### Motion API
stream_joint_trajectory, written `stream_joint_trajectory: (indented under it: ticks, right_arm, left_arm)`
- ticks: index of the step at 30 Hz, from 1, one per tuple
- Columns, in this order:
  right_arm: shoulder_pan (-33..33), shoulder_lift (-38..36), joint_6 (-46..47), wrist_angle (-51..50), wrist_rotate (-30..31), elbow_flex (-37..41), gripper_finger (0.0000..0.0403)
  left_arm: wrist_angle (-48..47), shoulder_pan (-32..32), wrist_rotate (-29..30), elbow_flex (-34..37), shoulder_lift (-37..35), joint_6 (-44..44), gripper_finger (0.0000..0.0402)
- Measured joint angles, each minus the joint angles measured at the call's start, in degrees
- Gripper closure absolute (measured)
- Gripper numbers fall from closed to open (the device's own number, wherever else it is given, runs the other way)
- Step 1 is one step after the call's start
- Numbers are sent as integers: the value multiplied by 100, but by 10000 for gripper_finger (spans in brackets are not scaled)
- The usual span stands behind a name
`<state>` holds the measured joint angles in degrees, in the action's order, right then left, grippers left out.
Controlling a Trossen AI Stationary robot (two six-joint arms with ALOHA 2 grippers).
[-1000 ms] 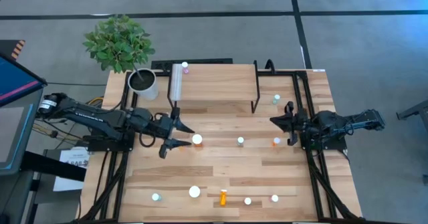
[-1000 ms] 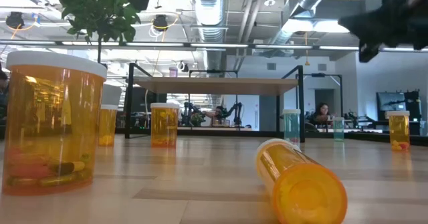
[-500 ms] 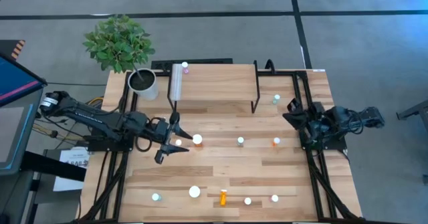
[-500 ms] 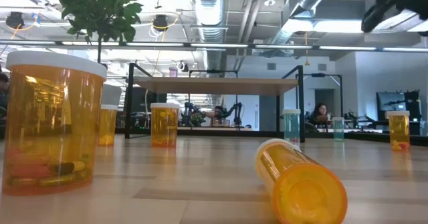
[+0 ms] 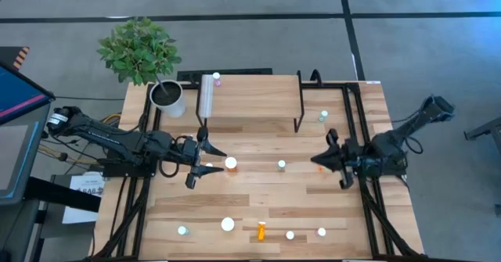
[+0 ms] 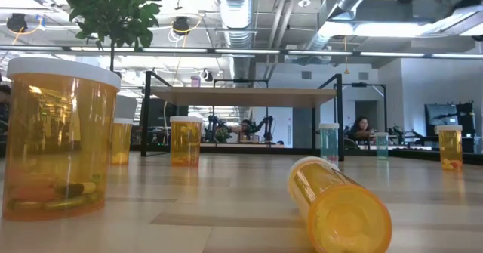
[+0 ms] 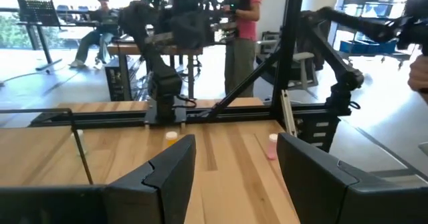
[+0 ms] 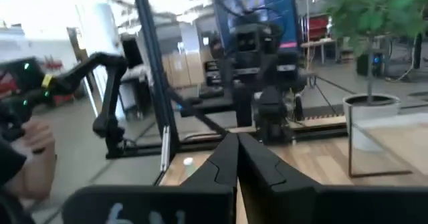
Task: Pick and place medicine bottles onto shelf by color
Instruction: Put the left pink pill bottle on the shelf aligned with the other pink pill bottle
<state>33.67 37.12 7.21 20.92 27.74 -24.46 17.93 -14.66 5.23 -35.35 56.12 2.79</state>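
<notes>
Medicine bottles stand scattered on the tabletop: a wide white-capped orange bottle (image 5: 231,163), a small pale-capped one (image 5: 282,165), a teal one (image 5: 322,116), and several along the near edge, one orange bottle (image 5: 261,231) lying on its side. A pink bottle (image 5: 217,78) stands on the shelf (image 5: 254,98). My left gripper (image 5: 213,160) hovers open just left of the wide-capped bottle, nothing between its fingers (image 7: 170,160). My right gripper (image 5: 319,159) is shut and raised over a small orange bottle (image 5: 317,169), which it partly hides.
A white plant pot (image 5: 168,98) stands at the shelf's far left corner. Black frame rails (image 5: 356,113) run along both table sides. In the low view a large orange bottle (image 6: 56,140) and the lying one (image 6: 339,208) stand nearest. A person's hand (image 8: 27,150) shows beyond the table.
My right gripper has first drawn back toward the table's right edge, then risen and swung toward the near edge, ending over the small orange bottle. It stays shut. In the low view it has climbed out of the picture.
</notes>
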Motion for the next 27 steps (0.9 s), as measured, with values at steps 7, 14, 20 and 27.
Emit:
stream_joint_trajectory:
  ticks: [7, 14, 20, 27]
  right_arm:
    - [1258, 1280, 861, -2122, 1725, -1469, 369]
    - [1880, 2495, 1886, -2808, 1917, -1950, 360]
    - [1862, 3436, 2932, -2838, 1758, -2057, 304]
    - [1826, 4024, 3351, -2820, 1396, -2405, 205]
  left_arm:
    - [-2, 0, 0, 0, 0, -38, 204]
    - [-3, 0, 6, 0, 0, -17, 204]
    - [-5, 2, 159, -2, 0, -10, 203]
    - [-69, 2, 164, -4, 16, 5, 203]
